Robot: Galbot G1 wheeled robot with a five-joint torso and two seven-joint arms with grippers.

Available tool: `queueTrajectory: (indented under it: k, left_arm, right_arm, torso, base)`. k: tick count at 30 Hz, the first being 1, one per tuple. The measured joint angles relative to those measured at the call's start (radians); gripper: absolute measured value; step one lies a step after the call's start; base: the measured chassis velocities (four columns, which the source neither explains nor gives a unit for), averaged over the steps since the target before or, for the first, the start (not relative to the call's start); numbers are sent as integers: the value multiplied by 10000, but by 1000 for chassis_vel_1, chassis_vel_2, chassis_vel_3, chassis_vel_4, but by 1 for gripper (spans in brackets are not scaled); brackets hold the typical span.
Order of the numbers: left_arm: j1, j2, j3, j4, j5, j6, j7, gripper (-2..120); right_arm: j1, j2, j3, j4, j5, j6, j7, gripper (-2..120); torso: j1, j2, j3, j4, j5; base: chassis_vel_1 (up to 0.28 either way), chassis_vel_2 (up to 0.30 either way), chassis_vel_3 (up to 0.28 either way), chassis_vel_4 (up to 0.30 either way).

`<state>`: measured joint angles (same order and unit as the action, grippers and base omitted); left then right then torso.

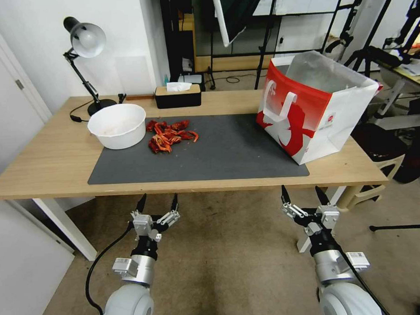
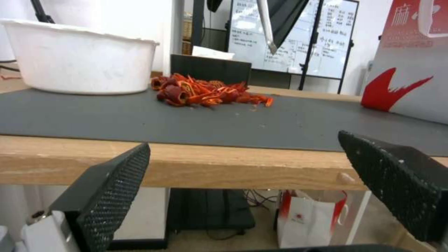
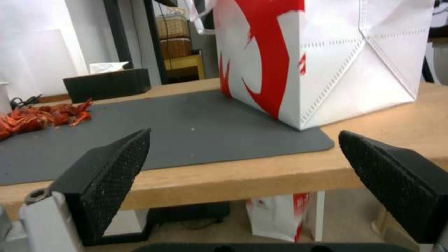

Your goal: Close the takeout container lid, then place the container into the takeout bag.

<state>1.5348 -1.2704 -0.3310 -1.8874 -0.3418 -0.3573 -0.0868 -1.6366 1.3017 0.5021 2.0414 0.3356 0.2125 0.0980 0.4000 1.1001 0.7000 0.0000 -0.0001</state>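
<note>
the takeout bag (image 1: 316, 108) stands upright on the right end of the wooden table (image 1: 45, 168), one corner on the dark grey mat (image 1: 219, 152), its mouth open and the silvery lining showing inside. it's boxy stiff paper, white with jagged red shapes, a flat white handle lying against the red face; there is a small red mark on the white side, too small to read. up close from the right wrist its creases run as dotted perforated lines. large pale characters sit on the red panel in the left wrist view, cut off at the edge.

on the mat's far left sits a round white bowl (image 1: 117, 125), smooth plastic, and just beside it a loose heap of red-orange scraps (image 1: 169, 135). behind them a black tissue box (image 1: 178, 95) with a wooden top, and a black desk lamp (image 1: 84, 42) at the back corner.

the left gripper (image 1: 157, 201) and right gripper (image 1: 302, 194) both hang below the table's near edge, well apart, each with its black cross-hatched fingers spread wide and nothing between them.
</note>
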Motion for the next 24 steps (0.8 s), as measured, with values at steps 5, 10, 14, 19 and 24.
queueTrajectory:
  k: [5, 10, 14, 19, 24]
  left_arm:
    - [47, 28, -58, 22, 9, -26, 7, 100]
    - [48, 31, -59, 24, 13, -28, 7, 100]
    - [47, 34, -59, 23, 16, -27, 7, 100]
    - [46, 35, -58, 24, 20, -27, 6, 100]
    - [46, 35, -56, 24, 20, -27, 5, 100]
  right_arm:
    - [20, 28, 17, -56, 60, -69, -44, 100]
    - [33, 19, 24, -57, 73, -87, -49, 100]
    - [39, 12, 29, -56, 78, -96, -52, 100]
    - [43, 8, 33, -54, 85, -105, -56, 100]
    - [46, 4, 36, -49, 91, -111, -58, 100]
  torso:
    - [-1, 0, 0, 0, 0]
    - [-1, 0, 0, 0, 0]
    - [0, 0, 0, 0, 1]
    - [-1, 0, 0, -1, 1]
    - [0, 0, 0, -1, 1]
  base:
    - [0, 0, 0, 0]
    - [0, 0, 0, 0]
    - [0, 0, 0, 0]
    - [0, 0, 0, 0]
    - [0, 0, 0, 0]
